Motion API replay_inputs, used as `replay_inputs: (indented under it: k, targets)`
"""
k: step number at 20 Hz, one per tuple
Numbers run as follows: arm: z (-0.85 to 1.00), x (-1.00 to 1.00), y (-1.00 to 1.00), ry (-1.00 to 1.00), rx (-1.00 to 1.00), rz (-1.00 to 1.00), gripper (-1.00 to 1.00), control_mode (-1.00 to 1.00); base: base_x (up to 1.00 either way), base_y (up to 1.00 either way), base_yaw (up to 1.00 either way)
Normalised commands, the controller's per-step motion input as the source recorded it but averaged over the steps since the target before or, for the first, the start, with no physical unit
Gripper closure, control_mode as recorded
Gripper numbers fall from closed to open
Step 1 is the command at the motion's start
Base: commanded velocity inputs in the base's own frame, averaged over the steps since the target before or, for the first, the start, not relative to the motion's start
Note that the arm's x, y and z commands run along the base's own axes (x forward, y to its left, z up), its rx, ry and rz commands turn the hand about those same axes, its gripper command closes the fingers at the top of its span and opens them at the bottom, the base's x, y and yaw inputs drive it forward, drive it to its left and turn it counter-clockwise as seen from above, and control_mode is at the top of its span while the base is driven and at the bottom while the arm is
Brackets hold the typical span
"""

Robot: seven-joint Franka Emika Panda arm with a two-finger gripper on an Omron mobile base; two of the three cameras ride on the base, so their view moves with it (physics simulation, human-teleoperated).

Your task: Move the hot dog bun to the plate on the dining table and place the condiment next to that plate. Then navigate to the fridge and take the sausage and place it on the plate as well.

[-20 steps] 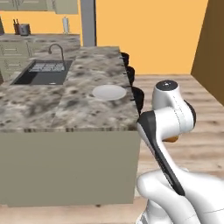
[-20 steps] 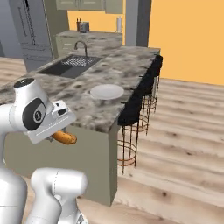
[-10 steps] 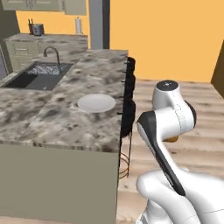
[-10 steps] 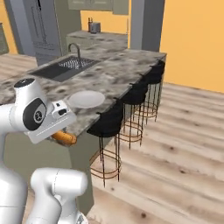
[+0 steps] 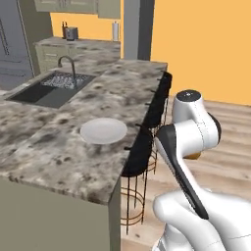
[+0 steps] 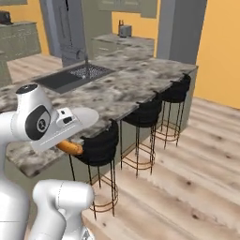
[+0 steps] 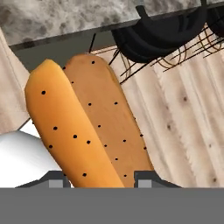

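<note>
My gripper is shut on the hot dog bun, an orange-brown split bun with dark specks that stands up between the finger tips in the hand view. In the right base view the bun pokes out under the white hand, held low beside the counter's edge. A sliver of it peeks from behind the arm in the left base view. The white plate lies bare on the speckled stone counter, left of the arm, and partly shows behind the hand. The condiment and the sausage are out of view.
Three black stools line the counter's near side, over a wooden floor. A sink with a tap is set in the counter farther back. The grey fridge stands at the far left.
The whole picture has shifted as the base drove: counter, plate and stools now sit closer and more side-on. The arm keeps the same pose with the bun still held.
</note>
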Motion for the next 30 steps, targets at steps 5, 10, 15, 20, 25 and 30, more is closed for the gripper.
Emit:
replay_inputs:
  k: [5,10,15,20,25,30]
  targets:
    - [0.0,0.0,0.0,0.0,0.0,0.0,1.0,1.0,0.58,-0.69,0.44]
    - [0.0,0.0,0.0,0.0,0.0,0.0,1.0,1.0,0.37,-0.65,0.5]
    - [0.0,0.0,0.0,0.0,0.0,0.0,1.0,1.0,0.03,-0.56,0.57]
    - [0.0,0.0,0.0,0.0,0.0,0.0,1.0,1.0,0.09,-0.57,0.57]
    - [0.0,0.0,0.0,0.0,0.0,0.0,1.0,1.0,0.3,-0.71,0.51]
    - [0.0,0.0,0.0,0.0,0.0,0.0,1.0,1.0,0.43,-0.61,0.54]
